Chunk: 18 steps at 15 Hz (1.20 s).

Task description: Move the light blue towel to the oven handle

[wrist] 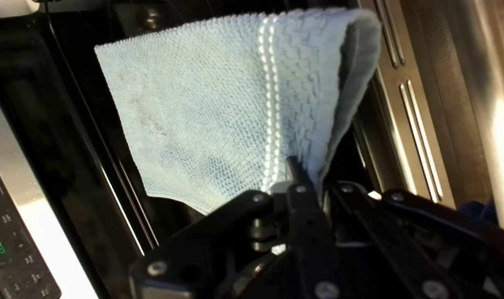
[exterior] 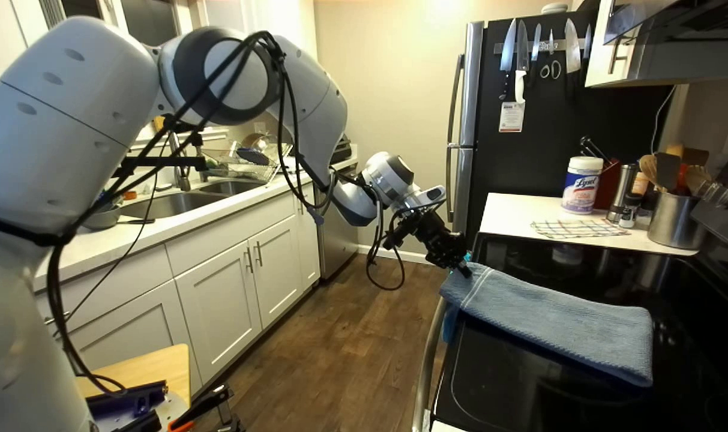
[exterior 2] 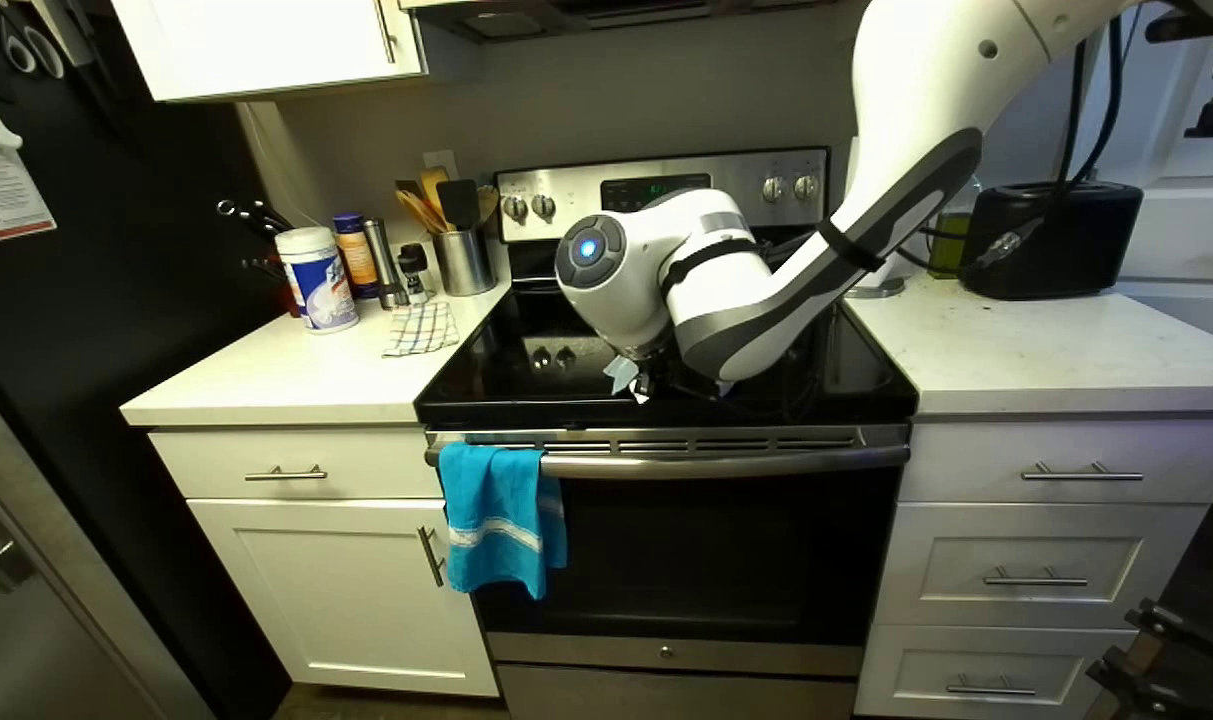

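The light blue towel lies folded on the black stovetop in an exterior view, its near end raised at the front edge. My gripper is at that end. In the wrist view the gripper is shut on the light blue towel near its double white stripe; one finger lies on top and the other is hidden. The oven handle is a horizontal metal bar across the oven front, below the stovetop edge. It also shows in the wrist view. In that front-on exterior view the towel cannot be made out with any certainty.
A bright blue cloth hangs over one end of the handle. Beside the stove stand a wipes canister, a utensil holder and a checked cloth. The black fridge is beyond the counter.
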Each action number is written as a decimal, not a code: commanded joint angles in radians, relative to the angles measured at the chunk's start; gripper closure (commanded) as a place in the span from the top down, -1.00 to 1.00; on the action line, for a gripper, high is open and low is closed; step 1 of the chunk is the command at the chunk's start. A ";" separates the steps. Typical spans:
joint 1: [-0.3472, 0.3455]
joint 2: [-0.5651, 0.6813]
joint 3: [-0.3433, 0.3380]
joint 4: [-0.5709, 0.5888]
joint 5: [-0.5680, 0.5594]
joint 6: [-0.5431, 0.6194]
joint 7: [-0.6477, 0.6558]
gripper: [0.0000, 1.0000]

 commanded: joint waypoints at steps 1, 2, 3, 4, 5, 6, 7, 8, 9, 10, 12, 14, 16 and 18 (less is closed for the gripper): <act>-0.060 -0.194 0.031 -0.194 0.048 0.088 -0.031 -0.96; -0.074 -0.231 0.034 -0.227 0.069 0.106 -0.033 -0.96; -0.084 -0.266 0.034 -0.258 0.088 0.120 -0.033 -0.96; -0.096 -0.300 0.035 -0.289 0.108 0.139 -0.040 -0.96; -0.106 -0.330 0.035 -0.315 0.130 0.155 -0.048 -0.96; -0.113 -0.358 0.035 -0.339 0.149 0.169 -0.058 -0.96; -0.120 -0.386 0.035 -0.365 0.170 0.186 -0.072 -0.96; -0.125 -0.414 0.035 -0.389 0.186 0.201 -0.086 -0.96; -0.125 -0.440 0.034 -0.410 0.200 0.209 -0.098 -0.96; -0.124 -0.465 0.035 -0.428 0.211 0.213 -0.110 -0.96; -0.119 -0.515 0.037 -0.461 0.224 0.218 -0.131 -0.96; -0.122 -0.567 0.048 -0.495 0.248 0.225 -0.168 -0.96; -0.120 -0.616 0.059 -0.518 0.284 0.214 -0.210 -0.96; -0.118 -0.660 0.068 -0.528 0.315 0.193 -0.244 -0.96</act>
